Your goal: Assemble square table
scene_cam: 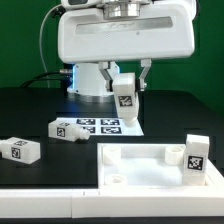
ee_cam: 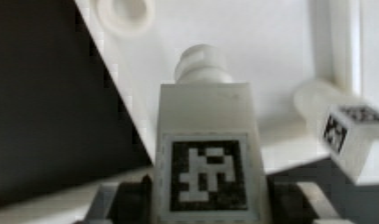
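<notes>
Green backdrop and a black work surface (scene_cam: 40, 115) fill your exterior view, with a white ledge (scene_cam: 50, 205) running along the near edge.

At that view's far left you find the first loose leg (scene_cam: 20, 150) lying on its side. Its tag is a black-and-white block pattern, too small to read. Further right, the second loose leg (scene_cam: 68, 129) lies just beside the marker board (scene_cam: 105, 127), which shows a row of the same kind of printed squares.

Above the board hangs the gripper (scene_cam: 126, 88), under the arm's white hand (scene_cam: 120, 40). Its jaws are closed on the held leg (scene_cam: 124, 93), which is clear of the surface and turns its tag toward you.

In your wrist view the fingers (ee_cam: 115, 205) press both sides of that leg (ee_cam: 204, 120). Its tag (ee_cam: 204, 170) fills the lower face as a blocky pattern with no letters you can make out, and a rounded peg (ee_cam: 204, 65) sticks out of its far end.

To the exterior view's right lies the square top (scene_cam: 135, 172), flat on the surface with its raised rim up. The upright leg (scene_cam: 197, 160) stands in its right corner, tag facing you.

Your wrist view shows the top's white floor (ee_cam: 275, 50) beyond the held leg, a round corner socket (ee_cam: 124, 15), and that standing leg (ee_cam: 346, 115) near the peg but apart from it.
</notes>
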You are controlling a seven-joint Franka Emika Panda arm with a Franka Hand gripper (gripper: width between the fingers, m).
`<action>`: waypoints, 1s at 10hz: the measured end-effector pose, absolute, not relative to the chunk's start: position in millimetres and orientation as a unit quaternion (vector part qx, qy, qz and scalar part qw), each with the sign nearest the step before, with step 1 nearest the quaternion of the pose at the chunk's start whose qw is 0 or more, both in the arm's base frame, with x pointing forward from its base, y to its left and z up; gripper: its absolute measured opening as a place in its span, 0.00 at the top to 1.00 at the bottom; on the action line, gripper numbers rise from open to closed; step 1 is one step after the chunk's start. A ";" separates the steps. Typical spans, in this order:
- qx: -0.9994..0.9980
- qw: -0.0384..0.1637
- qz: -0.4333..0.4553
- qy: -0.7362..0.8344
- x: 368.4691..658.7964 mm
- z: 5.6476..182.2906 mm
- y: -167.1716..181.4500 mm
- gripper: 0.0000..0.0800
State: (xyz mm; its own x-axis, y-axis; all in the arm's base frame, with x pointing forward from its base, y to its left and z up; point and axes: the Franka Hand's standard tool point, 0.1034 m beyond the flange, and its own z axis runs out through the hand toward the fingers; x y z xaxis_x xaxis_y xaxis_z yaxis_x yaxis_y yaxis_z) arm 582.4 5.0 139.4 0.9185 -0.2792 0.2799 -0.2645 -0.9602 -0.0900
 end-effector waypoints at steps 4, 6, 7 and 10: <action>-0.951 -0.019 -0.293 0.100 619.2 146.6 -10.5 0.64; -0.938 -0.033 -0.332 0.094 619.4 144.5 -13.4 0.64; -0.941 -0.030 -0.322 0.094 619.9 141.9 -11.5 0.64; -0.949 -0.026 -0.302 0.089 635.9 129.8 -3.7 0.64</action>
